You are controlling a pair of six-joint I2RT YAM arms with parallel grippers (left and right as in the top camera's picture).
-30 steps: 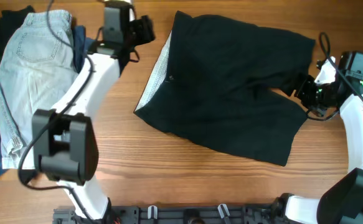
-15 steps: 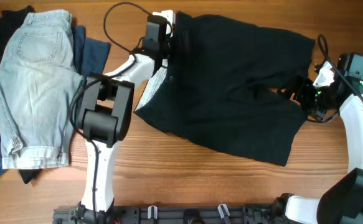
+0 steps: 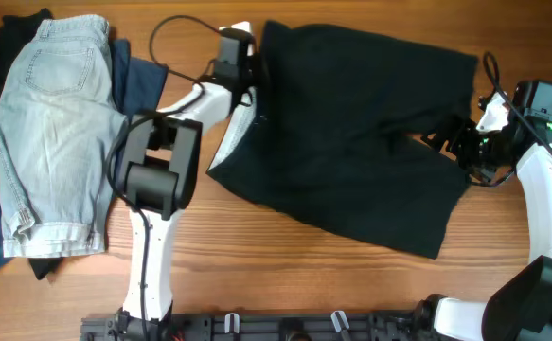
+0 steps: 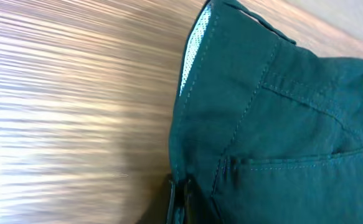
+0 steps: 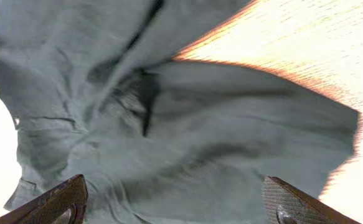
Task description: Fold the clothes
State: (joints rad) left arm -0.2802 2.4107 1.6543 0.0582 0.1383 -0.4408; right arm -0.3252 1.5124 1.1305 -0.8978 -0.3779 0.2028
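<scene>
A pair of black shorts (image 3: 351, 133) lies spread across the middle and right of the wooden table, with its white inner waistband lining (image 3: 230, 133) showing along the left edge. My left gripper (image 3: 253, 68) sits at the shorts' upper left waistband corner. In the left wrist view its fingers (image 4: 179, 202) are pressed together on the edge of the waistband (image 4: 231, 93). My right gripper (image 3: 454, 137) hovers over the right leg of the shorts. Its fingers (image 5: 56, 202) stand wide apart above the wrinkled fabric (image 5: 187, 137), holding nothing.
A pile of clothes lies at the left: light denim shorts (image 3: 53, 123) on top of dark blue garments (image 3: 138, 85) and a black one (image 3: 15, 28). A black rail (image 3: 285, 327) runs along the front edge of the table.
My left arm swung from beside the denim pile over to the black shorts' waistband corner and its fingers closed there. The right arm hardly moved.
</scene>
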